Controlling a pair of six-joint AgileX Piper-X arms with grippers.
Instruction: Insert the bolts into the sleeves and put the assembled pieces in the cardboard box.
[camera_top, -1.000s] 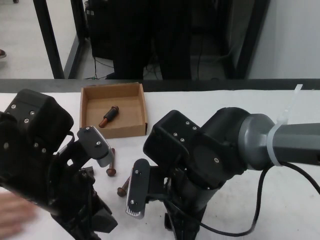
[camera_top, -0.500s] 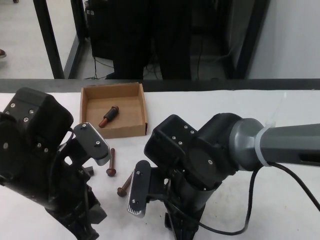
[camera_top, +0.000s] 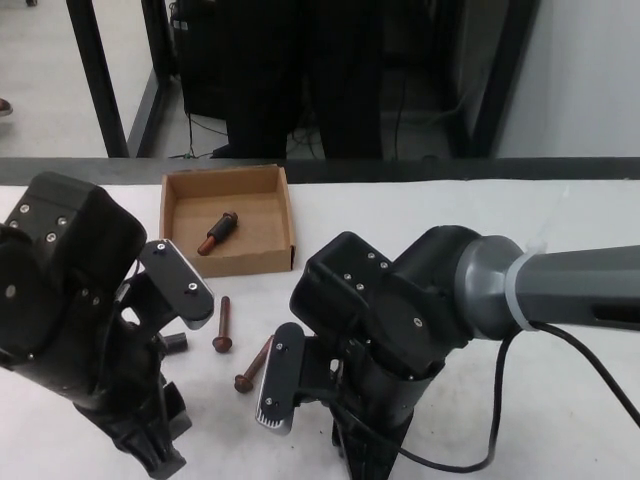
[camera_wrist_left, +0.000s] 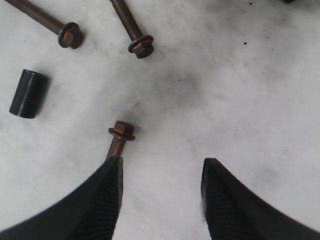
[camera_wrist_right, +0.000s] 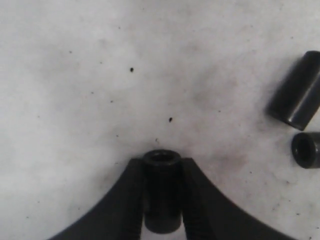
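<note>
Cardboard box (camera_top: 250, 262) is sitting at the far side of the bench (camera_top: 450, 215), holding one assembled piece (camera_top: 218, 232), and two loose bolts (camera_top: 222, 325) are lying just in front of it. My right gripper (camera_wrist_right: 162, 162) is pinching a black sleeve (camera_wrist_right: 161, 200) low over the bench, with two spare sleeves (camera_wrist_right: 295, 100) lying near. My left gripper (camera_wrist_left: 161, 167) is hanging with its fingers spread, another bolt (camera_wrist_left: 119, 140) lying just beside one of them.
</note>
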